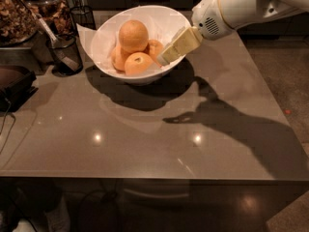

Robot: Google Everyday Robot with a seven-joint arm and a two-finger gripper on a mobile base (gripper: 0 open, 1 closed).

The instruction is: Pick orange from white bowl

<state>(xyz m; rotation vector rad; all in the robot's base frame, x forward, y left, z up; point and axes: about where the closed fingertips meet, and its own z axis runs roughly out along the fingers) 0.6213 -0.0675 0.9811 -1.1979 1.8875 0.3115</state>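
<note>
The table (pixel 145 149) is a smooth grey-brown slab, glossy enough to throw back two small ceiling lights (pixel 97 137) in its near half. The white bowl (pixel 140 79) sits toward the far edge, around 11 o'clock on the table, and casts a wide dark shadow on its near side.

Inside the bowl, on a white paper lining (pixel 88 38) that pokes out over the 9 o'clock rim, lies a heap of fruit. The orange (pixel 133 35) rides on top of the heap, pale and round. A smaller orange (pixel 138 64) with a dark stem dimple lies below it at 6 o'clock, and other small ones are tucked in at either side.

The white arm (pixel 241 6) comes in from the 2 o'clock corner. Its gripper (pixel 166 57) slants down over the bowl's 3 o'clock rim, with the pale tip near the small fruit and apart from the orange. Whether it is clenched or released I cannot tell. The arm's long shadow (pixel 227 124) runs across the table toward 4 o'clock.

At 9 o'clock from the bowl stands a black wire-mesh cup (pixel 65 54), with another (pixel 83 16) behind it. A dark flat object (pixel 14 83) lies at the left edge. A speckled floor (pixel 285 66) shows past the right side.
</note>
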